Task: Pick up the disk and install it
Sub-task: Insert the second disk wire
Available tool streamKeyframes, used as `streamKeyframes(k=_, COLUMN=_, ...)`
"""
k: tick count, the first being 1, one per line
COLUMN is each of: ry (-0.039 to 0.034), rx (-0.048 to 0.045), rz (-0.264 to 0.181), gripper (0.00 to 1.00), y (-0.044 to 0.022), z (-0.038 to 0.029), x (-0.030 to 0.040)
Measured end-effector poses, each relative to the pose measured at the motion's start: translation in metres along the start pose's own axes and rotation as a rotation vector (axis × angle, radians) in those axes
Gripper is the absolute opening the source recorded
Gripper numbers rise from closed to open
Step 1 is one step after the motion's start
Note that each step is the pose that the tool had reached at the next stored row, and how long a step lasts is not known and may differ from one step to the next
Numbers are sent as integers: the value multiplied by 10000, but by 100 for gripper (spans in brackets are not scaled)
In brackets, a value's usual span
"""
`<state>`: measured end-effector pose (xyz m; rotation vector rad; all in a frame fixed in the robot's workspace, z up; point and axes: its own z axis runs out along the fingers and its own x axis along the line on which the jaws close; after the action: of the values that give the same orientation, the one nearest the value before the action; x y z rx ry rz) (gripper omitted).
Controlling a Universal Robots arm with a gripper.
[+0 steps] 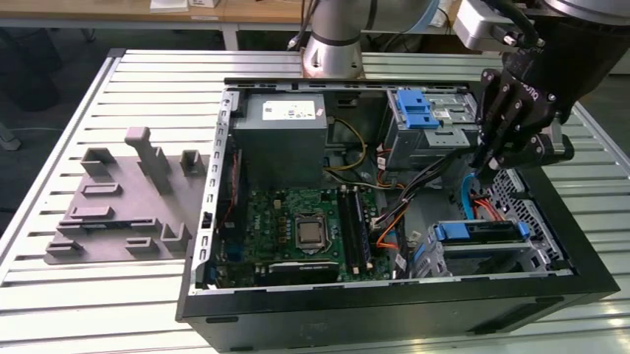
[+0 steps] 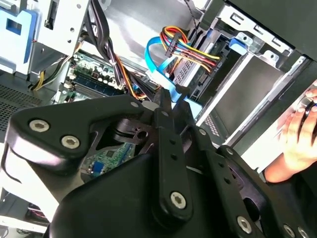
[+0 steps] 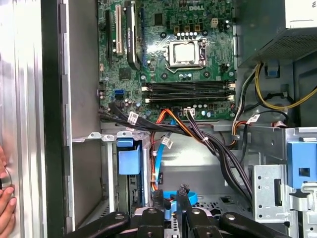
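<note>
- Open computer case [image 1: 236, 310] lies on its side on a slatted metal table [image 1: 59, 295]; a grey moulded fixture [image 1: 118, 199] rests on the table at the exterior view's left, apart from the case.
- Inside the case: green motherboard [image 1: 295, 228] in the middle, grey power supply box [image 1: 285, 136] with a white sticker behind it, and a metal drive cage with a blue latch tab [image 1: 418, 110] further toward the exterior view's right.
- Gripper [image 1: 489, 158] hangs inside the case at the exterior view's right, above the lower drive bay, fingers pointing down.
- In the first wrist view the two fingertips [image 3: 158, 198] stand close together with a narrow gap; nothing seen clamped between them, so the jaws read as nearly closed and empty.
- Blue flat data cable [image 2: 158, 64] and a bundle of coloured power wires [image 2: 190, 47] run just past the fingertips in the second wrist view; contact with the cable is unclear from these angles.
- The disk [image 1: 482, 232] sits in the lower bay at the case's near corner on the exterior view's right, its blue carrier frame facing up, below the gripper and apart from it. It looks seated in the bay, though the cage hides most of it.
- A person's hand [image 2: 297, 144] rests at the case's outer edge in the second wrist view.
</note>
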<state>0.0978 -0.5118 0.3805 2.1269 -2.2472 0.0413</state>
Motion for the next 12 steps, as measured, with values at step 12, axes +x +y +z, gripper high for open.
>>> streamKeyframes(k=12, ry=304, rx=18, rz=-39, gripper=25, y=-5, z=116, x=-8)
